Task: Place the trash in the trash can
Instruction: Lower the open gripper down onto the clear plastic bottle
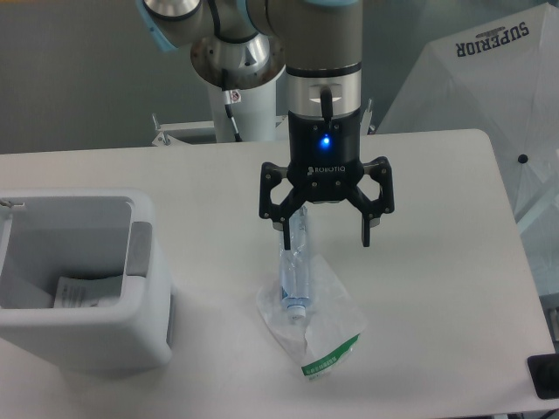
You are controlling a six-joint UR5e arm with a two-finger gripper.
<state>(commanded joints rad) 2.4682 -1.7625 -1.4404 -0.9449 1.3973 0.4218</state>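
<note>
Plastic bottle [294, 271] below spread pincer [327, 232]

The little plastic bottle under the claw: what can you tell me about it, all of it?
The bottle is small, of clear plastic with a blue label and a pale cap that points toward the camera. It lies on its side on a flat translucent bag with a green printed edge, on the white table. The gripper hangs open above its far end; whether a finger touches it is unclear.
</note>
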